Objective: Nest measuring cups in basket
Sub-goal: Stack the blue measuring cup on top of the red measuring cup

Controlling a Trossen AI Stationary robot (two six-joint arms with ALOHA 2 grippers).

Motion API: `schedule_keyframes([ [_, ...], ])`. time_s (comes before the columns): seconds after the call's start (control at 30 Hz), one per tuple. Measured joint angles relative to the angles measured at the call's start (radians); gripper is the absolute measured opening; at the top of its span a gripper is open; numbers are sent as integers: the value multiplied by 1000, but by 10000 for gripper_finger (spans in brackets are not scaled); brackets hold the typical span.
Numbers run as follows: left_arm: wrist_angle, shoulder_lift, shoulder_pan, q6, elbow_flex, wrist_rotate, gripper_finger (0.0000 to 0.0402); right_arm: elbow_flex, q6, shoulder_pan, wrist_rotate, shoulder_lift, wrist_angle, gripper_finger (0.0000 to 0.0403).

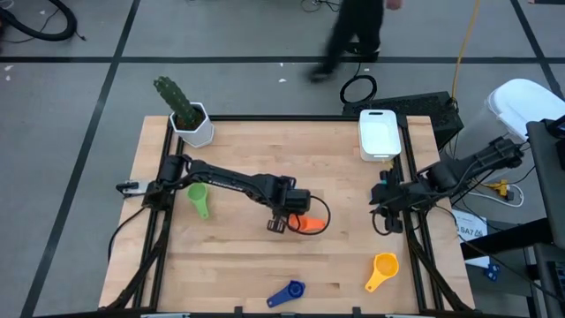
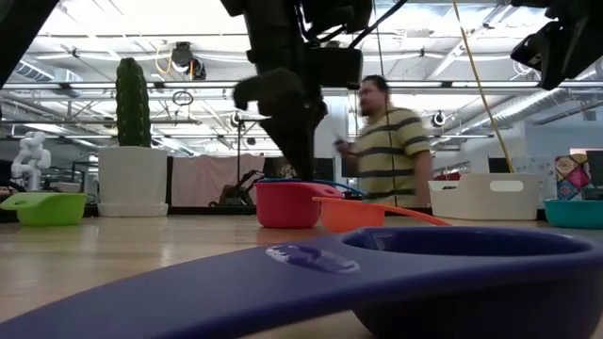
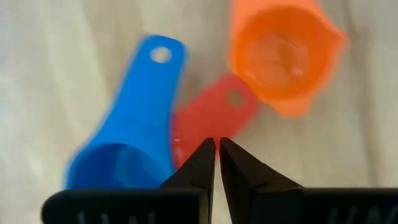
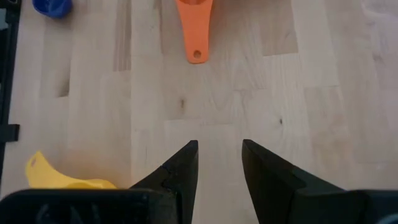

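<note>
My left gripper [image 1: 284, 219] stands at the table's middle, pointing down, its fingers shut [image 3: 217, 146] at the red cup [image 3: 211, 112]. In the red cup lies a light blue cup [image 3: 127, 124], and beside the red cup lies an orange cup [image 3: 280, 53]. The red and orange cups stand on the table; the orange cup [image 1: 309, 223] shows past the gripper from above. The green cup [image 1: 199, 200] lies at the left. The dark blue cup [image 1: 287, 293] and the yellow cup [image 1: 382, 270] lie near the front edge. The white basket [image 1: 380, 132] stands at the back right. My right gripper [image 4: 219, 146] waits open at the right edge. My left gripper comes from above, pointing steeply down, and is closed where the red cup's handle [image 3: 205, 127] meets its bowl. The light blue cup hides the bowl, and the fingers themselves hide the place of contact. The red cup [image 2: 287, 205] stands upright with its bottom on the table.
A white pot with a green cactus [image 1: 190, 119] stands at the back left corner. A teal cup [image 2: 575, 212] sits at the table's right. A person [image 2: 391, 141] walks behind the table. Bare wood lies between the cups and the basket.
</note>
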Motion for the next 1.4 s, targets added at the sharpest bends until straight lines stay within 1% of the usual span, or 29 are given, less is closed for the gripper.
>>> schedule_keyframes([
  [0.1,49,0,6,6,0,-21,26,0,-6,0,25,-1,0,118],
  [0.2,71,0,9,31,0,-28,26,0,-13,0,26,-3,0,118],
  [0.37,87,0,7,97,32,-147,26,0,-28,0,26,-3,-1,118],
  [0.47,161,0,12,155,47,-209,26,0,-32,0,27,-3,-1,118],
  [0.53,216,0,22,204,47,-214,26,0,-31,0,27,-3,-1,118],
  [0.57,236,0,30,226,47,-206,26,0,-31,0,27,-3,0,118],
  [0.63,261,4,54,253,42,-155,26,0,-26,0,25,-3,-1,118],
  [0.7,253,16,79,255,41,-110,26,0,-17,0,23,-3,0,118],
  [0.77,221,35,99,259,39,-92,26,0,-14,0,22,-4,-1,118],
  [0.87,220,53,117,269,39,-80,26,0,-17,0,21,-3,1,118],
  [0.97,261,74,129,284,42,-36,26,0,-23,0,21,-3,9,118],
  [1.03,228,78,134,288,37,-20,26,0,-24,0,22,-3,6,118],
  [1.13,223,80,135,298,43,8,26,0,-23,0,22,-4,6,118],
  [1.2,160,80,135,297,56,29,26,0,-24,0,22,-4,6,118],
  [1.33,78,81,134,304,61,108,26,0,-28,0,22,-4,7,118],
  [1.4,51,82,132,307,61,122,26,0,-28,0,22,-4,7,118],
])
